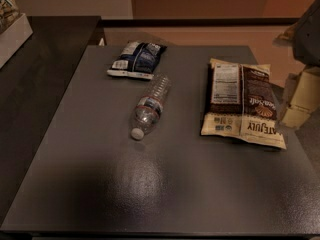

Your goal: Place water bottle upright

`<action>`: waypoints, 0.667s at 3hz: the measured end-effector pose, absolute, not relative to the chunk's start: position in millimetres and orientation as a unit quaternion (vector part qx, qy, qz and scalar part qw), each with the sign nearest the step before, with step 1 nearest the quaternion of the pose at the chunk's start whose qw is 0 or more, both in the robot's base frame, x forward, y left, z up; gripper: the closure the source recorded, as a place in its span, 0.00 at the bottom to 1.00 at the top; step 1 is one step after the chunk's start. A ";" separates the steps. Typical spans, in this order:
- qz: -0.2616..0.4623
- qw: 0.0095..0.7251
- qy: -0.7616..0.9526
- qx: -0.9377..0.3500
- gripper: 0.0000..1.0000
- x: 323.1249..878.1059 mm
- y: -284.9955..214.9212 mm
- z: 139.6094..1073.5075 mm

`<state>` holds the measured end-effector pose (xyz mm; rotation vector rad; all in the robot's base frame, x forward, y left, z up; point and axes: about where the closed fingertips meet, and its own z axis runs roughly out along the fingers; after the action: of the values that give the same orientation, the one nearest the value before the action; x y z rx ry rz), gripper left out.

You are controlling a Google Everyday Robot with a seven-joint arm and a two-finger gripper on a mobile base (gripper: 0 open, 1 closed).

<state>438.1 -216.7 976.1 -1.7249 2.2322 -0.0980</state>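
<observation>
A small clear ribbed plastic water bottle (pixel 149 106) with a white screw cap and a narrow red-white-blue label band is seen lying on its side on a dark grey matte tabletop (pixel 100 184). It is not upright. Its white cap (pixel 136 133) is turned toward the near edge of the tabletop and its base toward the far edge, so the body is laid at a slight diagonal.

The gripper (pixel 296 106), a pale cream blocky part beneath a dark grey arm section, is seen at the right border of the view, just past the side edge of the tabletop. How far it is open cannot be told. The bottle is not held by it and is well apart from it.

Just beside the gripper, a flat brown-and-cream printed snack bag (pixel 242 104) is laid on the tabletop, between the gripper and the bottle, with a clear gap left to the bottle. Farther from the gripper than the bottle, toward the far edge, a crumpled dark blue snack bag (pixel 136 59) with white print is found, its near edge close to the bottle's base; whether the two touch cannot be told.
</observation>
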 end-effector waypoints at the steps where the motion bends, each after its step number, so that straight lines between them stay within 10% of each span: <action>1: -0.034 0.159 0.781 -0.603 0.00 438.1 -216.7 976.1; 2: -0.033 0.178 0.753 -0.632 0.00 445.5 -200.8 975.7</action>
<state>445.5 -200.8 975.7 -1.7876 2.1312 -0.0932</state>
